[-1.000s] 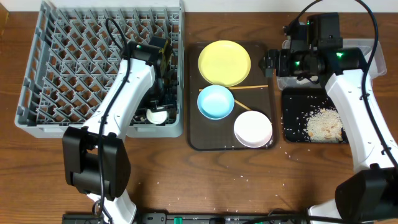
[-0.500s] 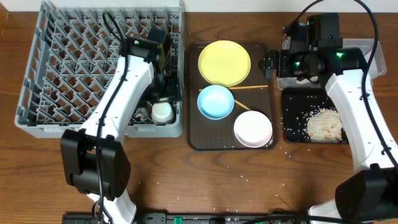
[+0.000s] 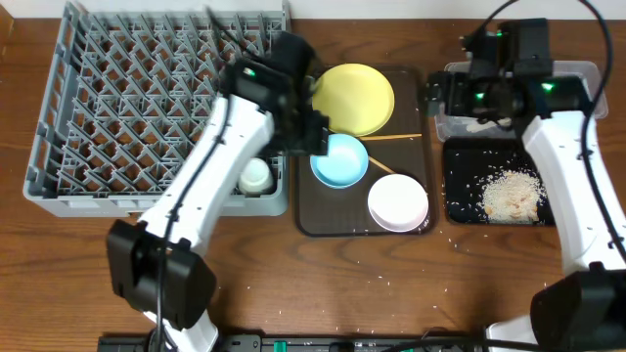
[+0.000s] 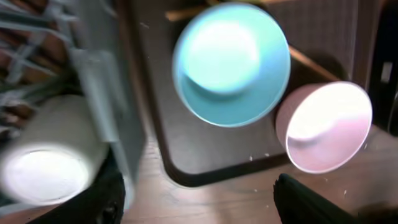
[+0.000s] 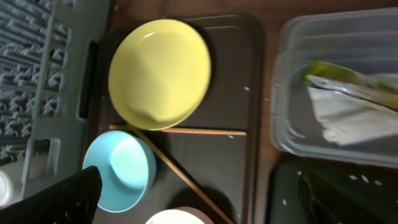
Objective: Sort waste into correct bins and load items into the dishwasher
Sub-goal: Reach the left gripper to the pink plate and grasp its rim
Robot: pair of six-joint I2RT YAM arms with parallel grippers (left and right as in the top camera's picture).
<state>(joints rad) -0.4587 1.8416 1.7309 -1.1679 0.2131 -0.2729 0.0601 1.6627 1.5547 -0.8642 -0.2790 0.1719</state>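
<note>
Left fingers (image 4: pixel 308 202) wide, blurred, right fingers (image 5: pixel 65 196) wide, tips cut off, white cup (image 4: pixel 46 165) partly behind rack wall (image 4: pixel 102 93).

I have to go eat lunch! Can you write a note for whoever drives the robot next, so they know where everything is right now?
Left gripper: open and empty, above the left edge of the brown tray, near the blue bowl.
Right gripper: open and empty, beside the clear tub.
Done: the white cup is in the dish rack. The napkin and wrapper are in the clear tub. The rice scraps are in the black tray.
Left: the yellow plate, blue bowl, white bowl and two chopsticks are on the brown tray and need racking.
</note>
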